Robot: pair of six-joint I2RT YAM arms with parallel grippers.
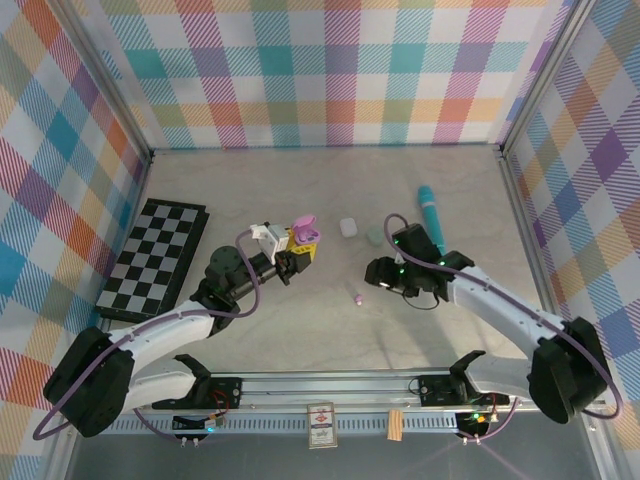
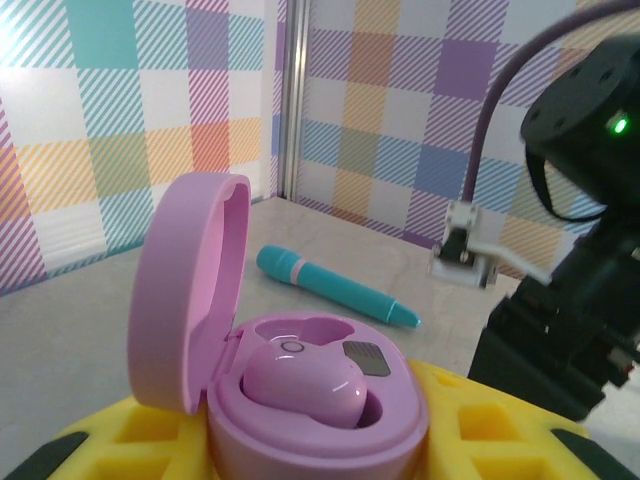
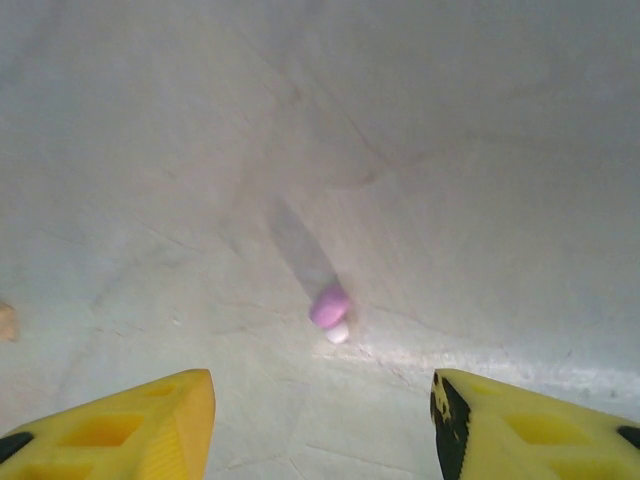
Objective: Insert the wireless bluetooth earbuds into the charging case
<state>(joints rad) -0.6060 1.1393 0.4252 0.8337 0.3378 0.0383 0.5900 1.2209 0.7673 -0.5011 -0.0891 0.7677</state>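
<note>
One pink earbud [image 2: 300, 385] sits in a socket of the open pink charging case [image 2: 320, 440]. The socket beside it [image 2: 318, 332] looks unfilled, and a small dark pad shows near it. The case's lid [image 2: 185, 290] stands up on its hinge at the left of the left wrist view. The left gripper [image 1: 297, 252] is closed on the case, with its yellow fingers [image 2: 470, 420] pressed against the base on both sides, so the case is carried above the desk [image 1: 300, 180].

A second, loose earbud [image 3: 330, 308] lies on the bare desk. It is pink-purple with a whitish tip towards the camera. In the top view it lies [image 1: 356, 296] between the two arms, nearer the right one. The right gripper [image 3: 322, 400] hangs over it with its jaws wide apart. One yellow finger [image 3: 130, 430] is on each side of the view, and the bud lies just ahead of the gap, touching neither.

Further back on the desk, a whitish pebble-shaped case [image 1: 348, 227] and a paler greenish one [image 1: 374, 237] lie near each other, just behind the right gripper. A long teal cylinder [image 1: 430, 210] lies behind them towards the right. A folded chessboard [image 1: 155, 258] rests by the left wall. Checked panels in pastel colours [image 1: 330, 70] close in the desk on three sides.
</note>
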